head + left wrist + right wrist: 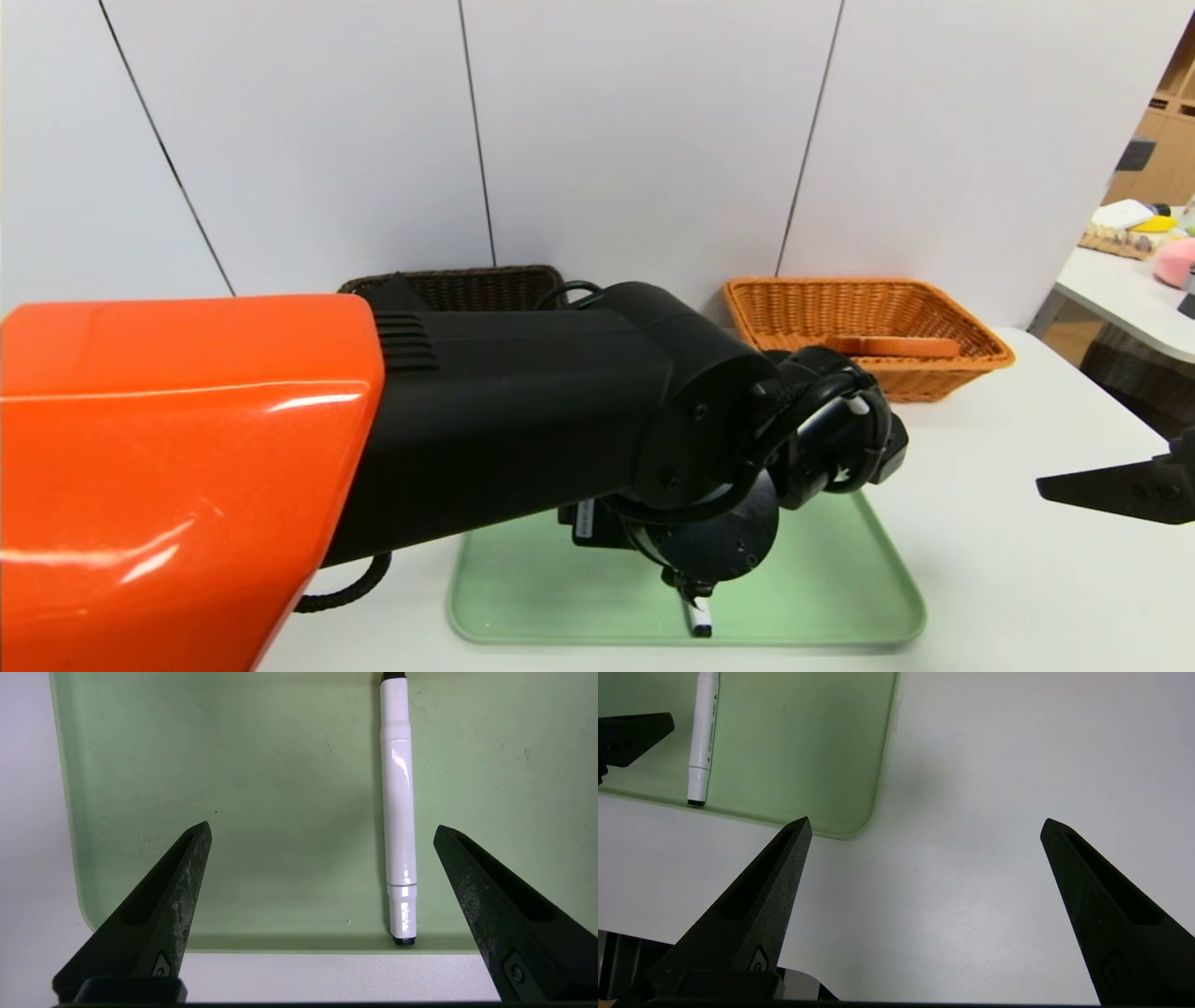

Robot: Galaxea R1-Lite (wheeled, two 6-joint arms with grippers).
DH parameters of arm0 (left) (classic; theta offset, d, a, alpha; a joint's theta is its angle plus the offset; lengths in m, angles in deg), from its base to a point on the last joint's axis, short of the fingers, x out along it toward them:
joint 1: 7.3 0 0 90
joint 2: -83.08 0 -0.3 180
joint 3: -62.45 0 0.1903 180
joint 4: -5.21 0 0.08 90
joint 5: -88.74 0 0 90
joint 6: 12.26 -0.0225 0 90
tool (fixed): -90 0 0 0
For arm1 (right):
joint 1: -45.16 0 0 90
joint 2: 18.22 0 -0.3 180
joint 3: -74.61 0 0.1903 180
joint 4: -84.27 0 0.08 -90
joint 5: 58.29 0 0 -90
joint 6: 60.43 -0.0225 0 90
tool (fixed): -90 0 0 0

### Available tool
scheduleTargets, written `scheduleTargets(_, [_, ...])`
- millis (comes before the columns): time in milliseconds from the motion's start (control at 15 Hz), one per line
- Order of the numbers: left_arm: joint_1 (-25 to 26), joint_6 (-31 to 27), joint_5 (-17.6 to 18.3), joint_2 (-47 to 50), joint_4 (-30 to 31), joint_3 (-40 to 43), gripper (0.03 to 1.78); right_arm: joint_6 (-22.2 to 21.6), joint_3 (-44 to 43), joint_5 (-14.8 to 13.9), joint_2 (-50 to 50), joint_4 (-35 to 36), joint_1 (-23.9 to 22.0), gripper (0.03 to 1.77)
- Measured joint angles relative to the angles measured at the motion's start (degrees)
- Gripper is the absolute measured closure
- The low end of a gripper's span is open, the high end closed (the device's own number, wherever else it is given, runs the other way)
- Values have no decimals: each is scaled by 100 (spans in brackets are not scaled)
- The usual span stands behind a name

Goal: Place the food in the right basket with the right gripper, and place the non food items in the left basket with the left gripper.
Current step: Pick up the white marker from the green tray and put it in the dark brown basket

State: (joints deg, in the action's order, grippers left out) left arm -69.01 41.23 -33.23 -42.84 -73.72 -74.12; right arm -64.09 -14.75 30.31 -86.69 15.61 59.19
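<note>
Left arm over the tray, marker untouched.
Head view: your left arm hides most of the green tray. Left wrist: left gripper spread wide above the white marker (lying flat). Right wrist: right gripper open over bare table.

We see bare tray floor left of marker; nothing beside it. Our left arm blocks frame centre, hiding dark basket. Table lower right free.
</note>
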Motion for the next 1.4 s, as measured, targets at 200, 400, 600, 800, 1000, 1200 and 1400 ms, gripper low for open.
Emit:
scheduleTargets(200, [-35,6,0,-40,89,-2,12,-6,6,0,-11,1,0,10])
scheduleTargets(400, [-59,30,0,-79,174,-17,12,-2,6,-2,-13,1,0,10])
scheduleTargets(600, [-105,33,-11,-143,260,-17,12,7,6,-9,-11,4,-4,10])
scheduleTargets(800, [-110,41,-37,-252,301,-17,12,5,6,-9,-4,0,-6,10])
scheduleTargets(1000, [-110,34,-56,-363,345,-17,12,7,6,-11,11,1,-12,10])
scheduleTargets(1200, [-107,26,-61,-443,350,-17,12,7,6,-9,16,1,-23,10])
scheduleTargets(1400, [-105,23,-63,-495,350,-17,12,11,6,-7,13,0,-23,10])
